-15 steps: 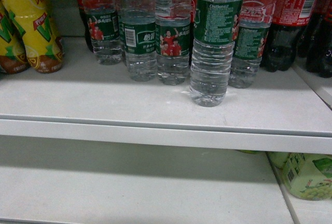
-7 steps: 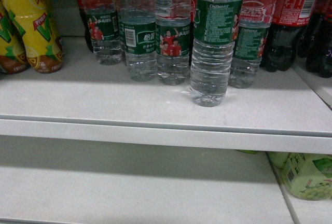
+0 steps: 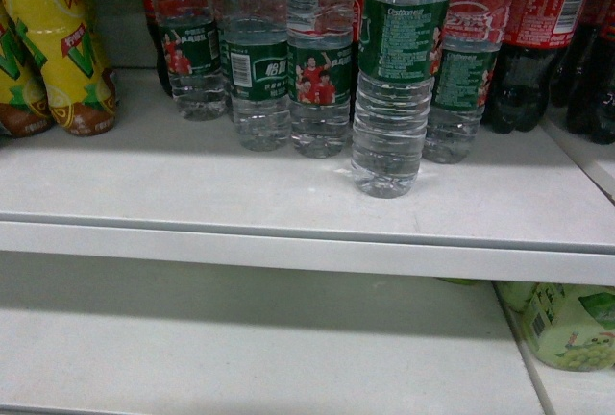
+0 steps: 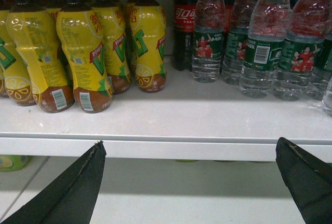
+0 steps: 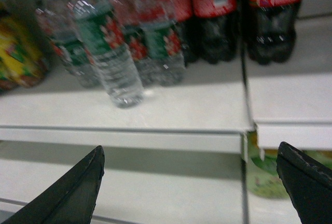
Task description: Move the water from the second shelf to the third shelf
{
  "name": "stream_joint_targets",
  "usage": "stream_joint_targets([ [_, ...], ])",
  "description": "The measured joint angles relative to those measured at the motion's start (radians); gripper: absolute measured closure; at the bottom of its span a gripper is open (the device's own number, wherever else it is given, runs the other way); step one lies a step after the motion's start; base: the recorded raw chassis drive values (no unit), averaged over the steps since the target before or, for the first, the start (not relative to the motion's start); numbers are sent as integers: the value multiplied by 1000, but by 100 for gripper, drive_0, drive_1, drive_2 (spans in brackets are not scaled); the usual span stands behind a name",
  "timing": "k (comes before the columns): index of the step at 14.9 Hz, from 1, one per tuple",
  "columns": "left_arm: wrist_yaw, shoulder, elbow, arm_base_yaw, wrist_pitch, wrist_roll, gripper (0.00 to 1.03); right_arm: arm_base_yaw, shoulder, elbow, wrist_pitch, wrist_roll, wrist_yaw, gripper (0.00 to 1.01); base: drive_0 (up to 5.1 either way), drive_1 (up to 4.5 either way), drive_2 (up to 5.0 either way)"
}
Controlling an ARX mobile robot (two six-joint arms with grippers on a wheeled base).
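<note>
Water bottle [image 3: 389,88] upright at the shelf [image 3: 288,194] front; left tool [image 4: 189,182] and right tool [image 5: 189,182] gape empty. Both sit below shelf level, apart from it.

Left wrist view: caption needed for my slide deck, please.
Open left gripper facing a white shelf of yellow tea bottles and green-labelled water bottles.

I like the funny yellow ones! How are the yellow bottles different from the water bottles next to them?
The yellow bottles are wrapped all over in bright yellow with yellow caps; the water bottles are clear, with only a dark green band and white caps. The yellow ones curve in at the waist; the water ones are ribbed. Both stand upright on the same white shelf.
</note>
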Motion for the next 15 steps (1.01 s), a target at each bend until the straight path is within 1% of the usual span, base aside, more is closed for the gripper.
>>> stream_joint_targets([
  [1, 0, 0, 0, 0, 0, 0, 5, -2, 77, 44, 95, 25, -37, 3, 0, 0, 0],
  [2, 1, 0, 0, 0, 0, 0, 5, -21, 161, 100, 182, 39, -43, 3, 0, 0, 0],
  [3, 0, 0, 0, 0, 0, 0, 5, -16, 259, 159, 265, 45, -39, 3, 0, 0, 0],
  [4, 1, 0, 0, 0, 0, 0, 5, 17, 352, 206, 333, 43, -29, 3, 0, 0, 0],
  [5, 1, 0, 0, 0, 0, 0, 5, 89, 500, 296, 423, 32, 7, 3, 0, 0, 0],
  [6, 1, 0, 0, 0, 0, 0, 5, 171, 578, 307, 460, 18, 47, 3, 0, 0, 0],
  [7, 1, 0, 0, 0, 0, 0, 5, 235, 638, 299, 510, 10, 87, 3, 0, 0, 0],
  [8, 1, 0, 0, 0, 0, 0, 5, 306, 703, 278, 565, -7, 130, 3, 0, 0, 0],
  [9, 1, 0, 0, 0, 0, 0, 5, 363, 769, 259, 622, -14, 149, 3, 0, 0, 0],
  [10, 1, 0, 0, 0, 0, 0, 5, 422, 855, 254, 690, -23, 182, 3, 0, 0, 0],
  [11, 1, 0, 0, 0, 0, 0, 5, 469, 940, 258, 751, -32, 199, 3, 0, 0, 0],
  [12, 1, 0, 0, 0, 0, 0, 5, 507, 1036, 286, 772, -32, 206, 3, 0, 0, 0],
  [14, 0, 0, 0, 0, 0, 0, 5, 549, 1172, 344, 819, -36, 230, 3, 0, 0, 0],
  [15, 1, 0, 0, 0, 0, 0, 5, 573, 1231, 390, 835, -39, 234, 3, 0, 0, 0],
])
